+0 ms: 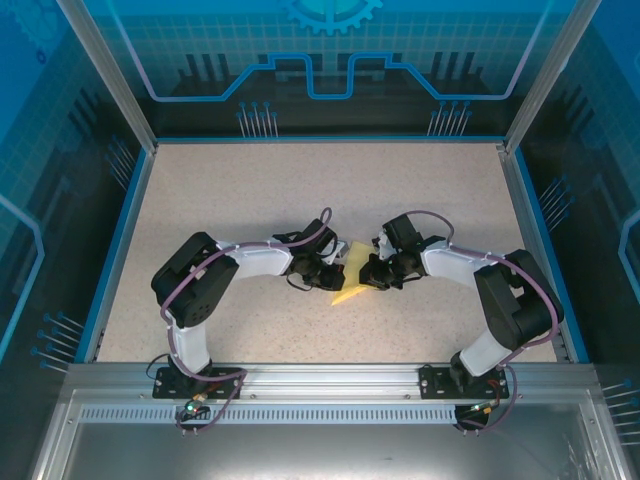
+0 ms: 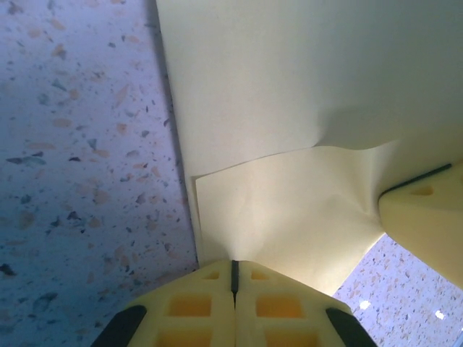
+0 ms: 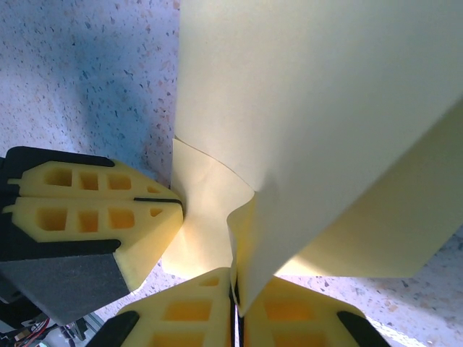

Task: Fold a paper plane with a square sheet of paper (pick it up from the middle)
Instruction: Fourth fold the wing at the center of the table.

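Over the middle of the worktop (image 1: 300,190), the partly folded yellow paper (image 1: 354,275) was held between both arms — the left tool (image 2: 233,276) pinched one edge, the right tool (image 3: 236,295) pinched another.

No words, numbers or brand names can be read anywhere. The back wall (image 1: 200,60) has blue line drawings and a gear shape (image 1: 335,12) on it, with no letters. The yellow paper (image 1: 352,272) is plain.
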